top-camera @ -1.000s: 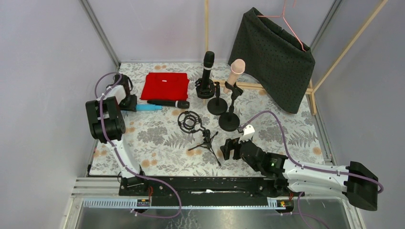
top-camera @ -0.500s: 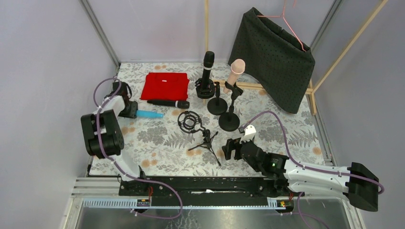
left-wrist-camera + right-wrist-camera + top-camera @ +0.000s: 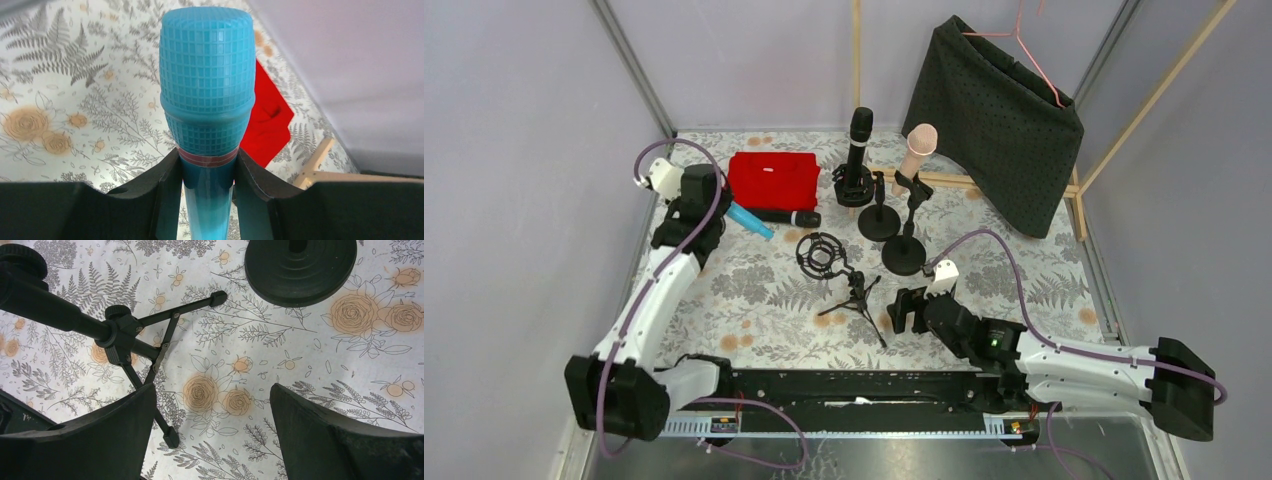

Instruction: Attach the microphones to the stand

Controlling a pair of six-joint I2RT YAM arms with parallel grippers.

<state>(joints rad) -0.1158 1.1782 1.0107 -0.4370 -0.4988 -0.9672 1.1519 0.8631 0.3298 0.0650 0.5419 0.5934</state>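
Pinched the light blue microphone (image 3: 207, 85) by the handle, just below the head, between the fingers (image 3: 167, 200) of the left gripper (image 3: 712, 207). Lifted clear of the patterned table (image 3: 754, 290) within the last second, after lying flat at the far left beside a folded-up arm. Stretched that arm out long from its base in the same second and swung the blue handle's tail end toward the near right, just beside the red cloth (image 3: 772, 180) and close to the black microphone (image 3: 776, 216) lying along the cloth's near edge.

Kept the right gripper (image 3: 212, 410) spread wide and empty, low over the table beside the tripod stand (image 3: 854, 292), in the same spot throughout.

Seated upright already at the far side: a second black microphone (image 3: 859, 135) and the peach-pink microphone (image 3: 916, 148), each in a holder.

Judged from that: pickup finished, carry begun. Left two still to mount, the blue one first, most likely into the ring mount (image 3: 819, 252) on the tripod, well apart to the near right. Called for a tilt upright before any insertion.
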